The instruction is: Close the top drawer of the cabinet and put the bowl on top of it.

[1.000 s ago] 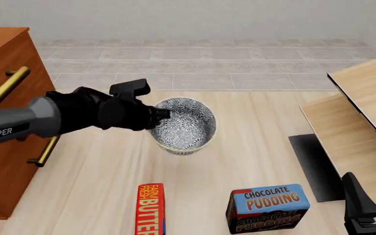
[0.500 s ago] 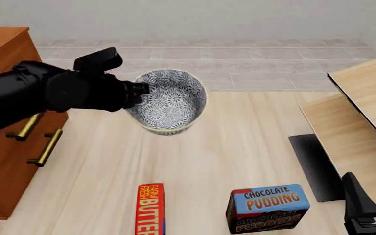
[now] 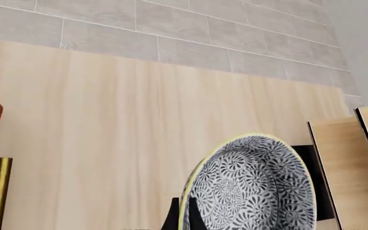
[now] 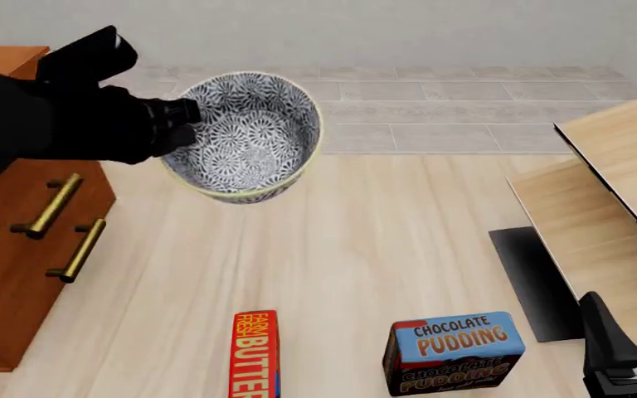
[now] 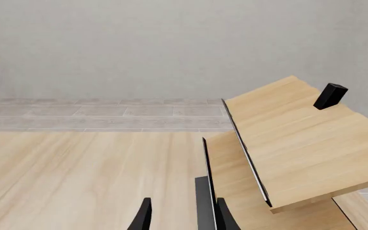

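Since a second ago the left gripper (image 4: 182, 114) has carried the bowl (image 4: 248, 137) farther up and over toward the cabinet (image 4: 9, 249); before, the bowl already hung in the air, only lower, and now it hangs higher, tilted so its patterned inside faces the front camera.

Largest first: the cabinet stands just below and behind the left gripper, its reddish-brown side and two brass handles (image 4: 47, 206) showing under the black arm; its top corner peeks out beside the wrist. The arm hides the upper part of the cabinet front, so I cannot tell how the top drawer stands. Beneath the gripper spreads the pale table, with a strip of grey tiled floor (image 4: 430, 108) beyond it. Well away to the far side of the bowl from the gripper are the light-wood boards (image 4: 617, 182), with a flat dark panel (image 4: 534, 282) at their foot; in the right wrist view those boards (image 5: 299, 143) lie just ahead of the right gripper (image 5: 182, 215).

The left gripper pinches the bowl's near rim; in the left wrist view its fingertips (image 3: 171, 220) straddle the yellowish edge of the bowl (image 3: 251, 189). The right gripper (image 4: 617, 356), low near the boards, holds nothing, its fingers spread apart.

Well below the bowl, on the table, stand a chocolate pudding box (image 4: 454, 352) and a butter box (image 4: 256, 355).
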Tool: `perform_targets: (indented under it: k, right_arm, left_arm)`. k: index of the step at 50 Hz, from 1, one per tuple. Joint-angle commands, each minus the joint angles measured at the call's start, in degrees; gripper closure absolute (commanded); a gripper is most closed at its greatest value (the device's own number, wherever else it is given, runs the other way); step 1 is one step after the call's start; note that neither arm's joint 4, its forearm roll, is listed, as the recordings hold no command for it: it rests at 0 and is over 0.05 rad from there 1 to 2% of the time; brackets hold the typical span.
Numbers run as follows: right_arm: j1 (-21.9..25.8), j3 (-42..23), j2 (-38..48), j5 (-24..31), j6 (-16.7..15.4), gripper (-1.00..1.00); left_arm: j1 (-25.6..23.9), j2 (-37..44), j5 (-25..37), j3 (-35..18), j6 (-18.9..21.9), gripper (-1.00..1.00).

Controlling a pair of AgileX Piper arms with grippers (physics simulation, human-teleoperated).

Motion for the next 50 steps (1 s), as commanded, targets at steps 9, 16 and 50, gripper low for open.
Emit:
perform_targets:
  k: [9,16,50]
  right_arm:
    - [0.0,0.0,0.0,-0.1,0.0,-1.00]
    - [0.0,0.0,0.0,-0.1,0.0,-1.00]
    - [0.0,0.0,0.0,-0.1,0.0,-1.00]
  left_arm:
    - [1.5,-7.1,6.7,-3.1,0.0,1.00]
    - [2.1,-8.8,8.4,-3.7,0.3,1.00]
    - [9.1,-11.9,16.3,-12.5,-0.1,1.00]
